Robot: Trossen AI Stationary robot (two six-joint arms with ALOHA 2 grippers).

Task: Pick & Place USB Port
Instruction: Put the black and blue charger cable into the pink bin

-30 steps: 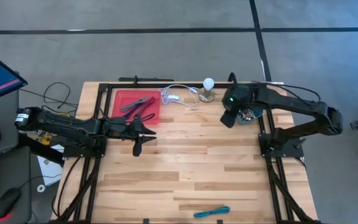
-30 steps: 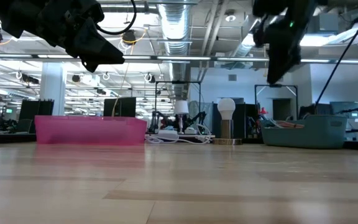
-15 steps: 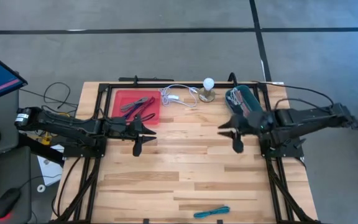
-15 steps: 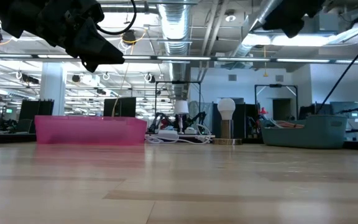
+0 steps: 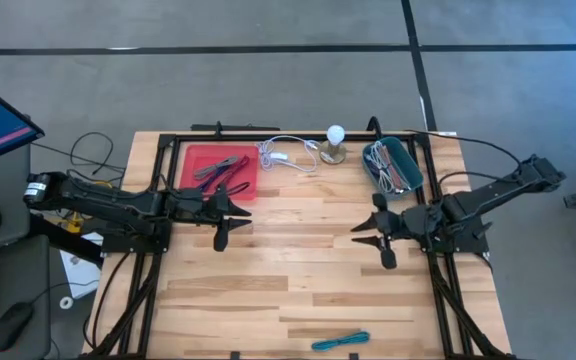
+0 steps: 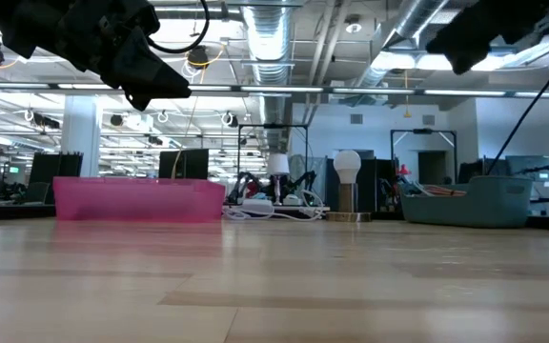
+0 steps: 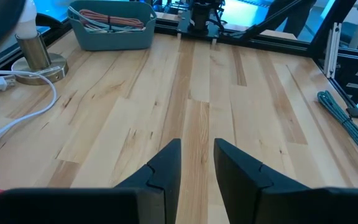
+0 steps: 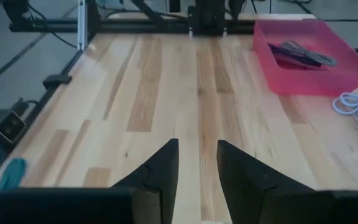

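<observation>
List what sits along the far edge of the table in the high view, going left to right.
Red tray → white cable → light bulb on its base → teal bin.

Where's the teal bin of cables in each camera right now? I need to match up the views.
High view: teal bin, far edge, right of the bulb lamp.
Low view: at right, right of the lamp.
Left wrist view: top left, beyond the lamp.
Right wrist view: not in it.
Shared landmark: the lamp.
</observation>
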